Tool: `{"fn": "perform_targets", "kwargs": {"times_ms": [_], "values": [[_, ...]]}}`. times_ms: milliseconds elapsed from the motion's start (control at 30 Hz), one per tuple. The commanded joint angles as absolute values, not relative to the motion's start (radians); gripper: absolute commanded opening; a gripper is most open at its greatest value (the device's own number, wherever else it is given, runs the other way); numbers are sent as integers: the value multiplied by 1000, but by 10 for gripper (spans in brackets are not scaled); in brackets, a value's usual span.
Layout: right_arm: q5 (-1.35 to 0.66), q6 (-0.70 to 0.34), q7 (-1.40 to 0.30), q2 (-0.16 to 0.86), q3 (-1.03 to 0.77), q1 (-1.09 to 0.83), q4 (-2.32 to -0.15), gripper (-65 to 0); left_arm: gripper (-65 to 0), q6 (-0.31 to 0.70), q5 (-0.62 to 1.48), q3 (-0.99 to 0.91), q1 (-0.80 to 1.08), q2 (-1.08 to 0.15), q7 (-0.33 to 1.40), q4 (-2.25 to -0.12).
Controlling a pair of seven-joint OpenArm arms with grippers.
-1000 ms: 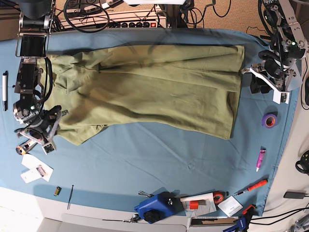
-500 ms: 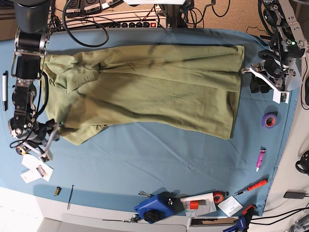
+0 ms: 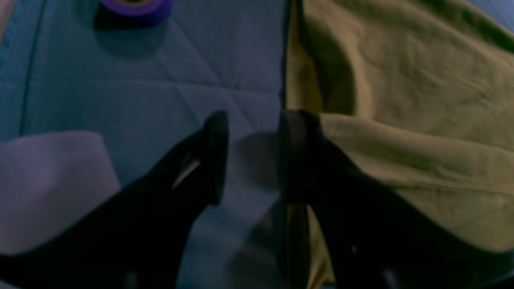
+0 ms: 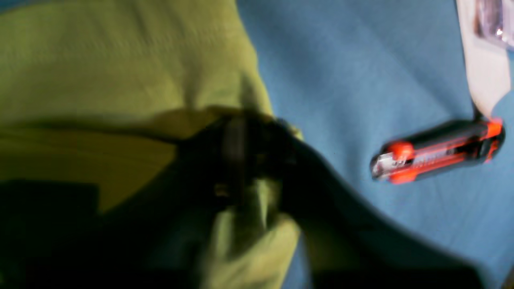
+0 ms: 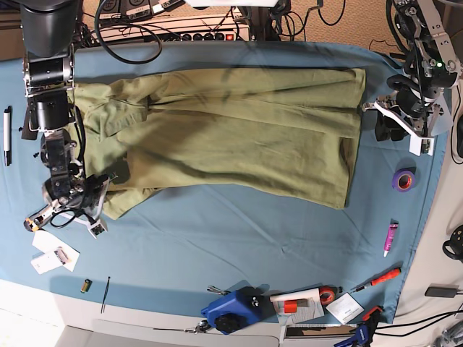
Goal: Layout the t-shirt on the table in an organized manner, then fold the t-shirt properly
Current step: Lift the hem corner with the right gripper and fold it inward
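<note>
Olive-green t-shirt [image 5: 239, 134] lying spread across the blue-draped counter [image 5: 239, 238]. Right gripper [image 4: 245, 160], jaws clamped on the shirt's crumpled corner; left gripper [image 3: 251, 156], jaws parted and empty beside the hem, near purple tape roll [image 5: 404, 179].

Right hand [image 5: 101, 195] now onto t-shirt [image 5: 239, 137] corner, clamped.

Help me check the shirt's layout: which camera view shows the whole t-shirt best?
The base view: it alone shows the whole t-shirt spread on the table. The left wrist view shows only its edge beside the open left gripper; the right wrist view shows a blurred corner pinched in the right gripper.
</note>
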State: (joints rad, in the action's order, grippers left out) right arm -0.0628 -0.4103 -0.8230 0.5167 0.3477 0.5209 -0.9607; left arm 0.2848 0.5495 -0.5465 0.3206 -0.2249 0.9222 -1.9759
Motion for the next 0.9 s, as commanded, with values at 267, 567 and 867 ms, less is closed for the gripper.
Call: {"fn": "perform_targets", "kwargs": {"times_ms": [267, 567, 867], "values": [[8, -260, -980, 553, 339, 548, -1049, -650, -433, 288, 561, -552, 316, -235, 895, -1990], [-90, -235, -1040, 560, 339, 527, -1290, -650, -433, 288, 561, -552, 316, -235, 897, -1990], [-64, -204, -1187, 573, 337, 378, -1553, -650, -433, 288, 561, -552, 316, -235, 897, -1990]]}}
